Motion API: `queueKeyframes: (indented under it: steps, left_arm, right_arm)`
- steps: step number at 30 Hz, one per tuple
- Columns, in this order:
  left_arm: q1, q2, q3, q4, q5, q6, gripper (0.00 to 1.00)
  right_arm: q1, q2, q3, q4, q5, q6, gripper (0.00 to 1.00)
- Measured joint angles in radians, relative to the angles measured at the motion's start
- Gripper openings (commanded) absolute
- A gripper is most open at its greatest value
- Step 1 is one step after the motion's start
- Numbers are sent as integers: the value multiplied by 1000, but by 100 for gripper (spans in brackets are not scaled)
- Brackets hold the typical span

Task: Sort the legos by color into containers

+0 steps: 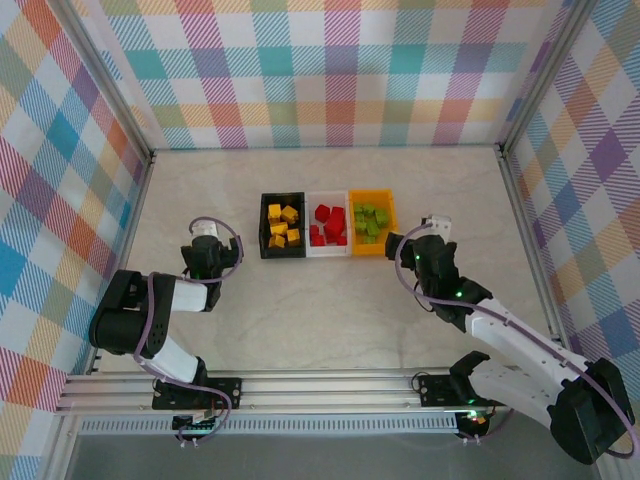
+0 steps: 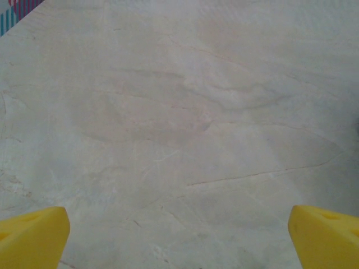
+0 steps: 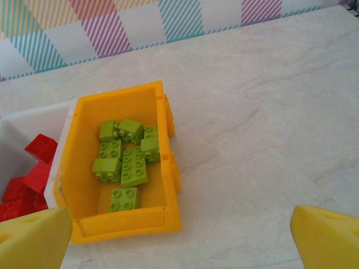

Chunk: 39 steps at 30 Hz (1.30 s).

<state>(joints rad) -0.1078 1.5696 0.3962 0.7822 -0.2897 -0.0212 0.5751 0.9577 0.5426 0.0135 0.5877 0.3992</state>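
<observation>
Three bins stand packed close in a row across the middle of the table (image 1: pixel 300 320), each with its long side running from the arms toward the back wall (image 1: pixel 330 80). The black bin (image 1: pixel 266 225) on the left holds the yellow legos (image 1: pixel 283 224), the white bin (image 1: pixel 311 212) in the middle holds the red legos (image 1: pixel 329 224), and the orange-yellow bin (image 1: pixel 389 222) on the right holds the green legos (image 1: pixel 371 220). Bare table lies all round the row, with wide room out to both plaid side walls (image 1: pixel 60 200) and back toward the arms. The left gripper (image 1: pixel 207 230) is over bare table to the left of the black bin, its yellow fingers (image 2: pixel 33 238) spread wide and holding nothing. The right gripper (image 1: pixel 437 224) is just to the right of the orange-yellow bin, spread equally wide, empty and touching no bin.
</observation>
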Motion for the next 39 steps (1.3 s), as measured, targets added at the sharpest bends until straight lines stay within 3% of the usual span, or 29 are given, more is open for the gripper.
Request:
queueKeyframes:
  steps: [5, 10, 19, 28, 39]
  left_arm:
    - [0, 0, 0, 19, 12, 0, 100]
    - [0, 0, 0, 19, 13, 0, 100]
    - [0, 0, 0, 32, 13, 1, 100]
    - [0, 0, 0, 32, 13, 1, 100]
    - [0, 0, 0, 32, 13, 1, 100]
  right_arm:
    - [-52, 0, -48, 101, 13, -151, 100]
    - [-206, 23, -114, 259, 15, -289, 100]
    - [-472, 283, -255, 612, -188, -337, 100]
    - [-491, 568, -222, 856, -329, -369, 100]
    - [-537, 584, -175, 858, -375, -356, 100]
